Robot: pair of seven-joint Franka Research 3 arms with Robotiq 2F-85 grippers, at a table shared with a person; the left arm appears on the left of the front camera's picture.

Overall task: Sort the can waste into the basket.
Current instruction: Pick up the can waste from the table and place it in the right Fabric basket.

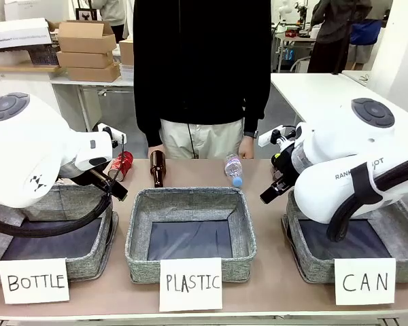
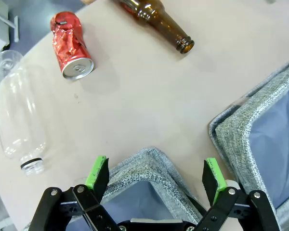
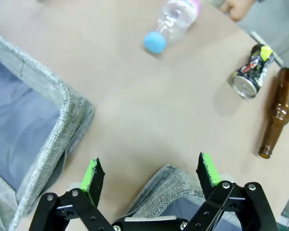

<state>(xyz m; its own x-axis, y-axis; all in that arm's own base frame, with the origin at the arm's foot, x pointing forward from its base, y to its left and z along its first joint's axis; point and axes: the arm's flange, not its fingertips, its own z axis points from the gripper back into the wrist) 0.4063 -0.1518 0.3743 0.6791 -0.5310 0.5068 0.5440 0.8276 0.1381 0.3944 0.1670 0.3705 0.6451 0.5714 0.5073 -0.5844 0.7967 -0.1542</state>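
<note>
- The red can (image 2: 71, 46) is crumpled thin metal with a round silver end, lying on its side on the smooth tan table (image 2: 149, 96), between a clear plastic bottle (image 2: 17, 110) and a brown glass bottle (image 2: 156, 21).
- The dark can (image 3: 252, 72) is dented, with a silver end, lying near another brown bottle (image 3: 275, 113).
- The CAN basket (image 1: 306, 261), grey woven fabric with a dark floor, sits under the right arm.
- Left gripper (image 2: 155, 173): green pads spread wide, empty, above a basket's woven corner.
- Right gripper (image 3: 149, 174): likewise spread and empty.
</note>
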